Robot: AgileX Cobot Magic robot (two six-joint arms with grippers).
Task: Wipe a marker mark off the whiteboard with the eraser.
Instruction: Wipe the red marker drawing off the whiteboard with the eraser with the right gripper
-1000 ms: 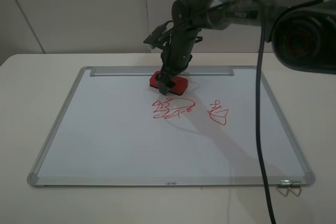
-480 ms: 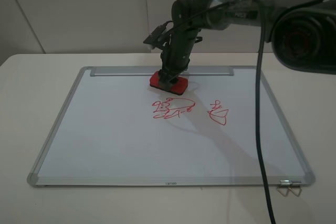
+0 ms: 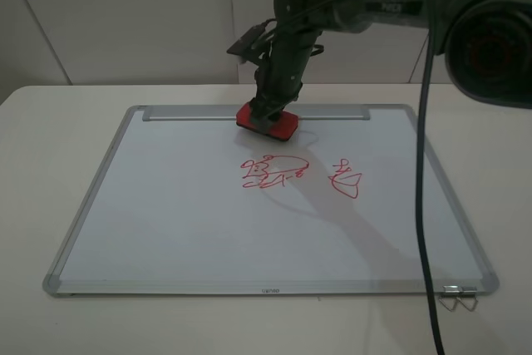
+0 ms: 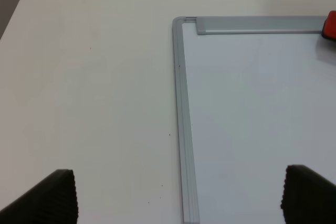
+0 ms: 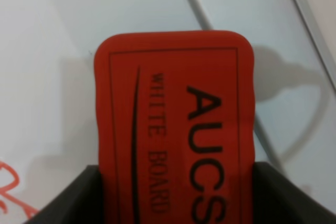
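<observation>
Over the surface (image 3: 50, 122), the right tool (image 3: 265, 116) grips the eraser (image 3: 283, 125), now lifted nearer the whiteboard (image 3: 166, 205)'s far edge; left tool (image 4: 179, 184) wide.

- The eraser (image 3: 283, 125) has a bright red top over a black base. The right wrist view shows dark lettering, a thin dark border line and one curved dark stroke printed on the red.
- The whiteboard (image 3: 183, 205) is plain white, with a silver metal frame, grey corner caps and a silver strip along its far long edge.
- The marker mark (image 3: 273, 172) is red, drawn as loops and squiggles in two rows.
- The smaller scribble (image 3: 345, 179) is the same red.
- The table (image 3: 50, 147) is off-white, with a few tiny dark specks in the left wrist view.
- The right end effector (image 3: 266, 114) is dark grey to black.
- The left end effector (image 4: 178, 198) has matte black fingers (image 4: 52, 198).
- The cable (image 3: 420, 205) is black.
</observation>
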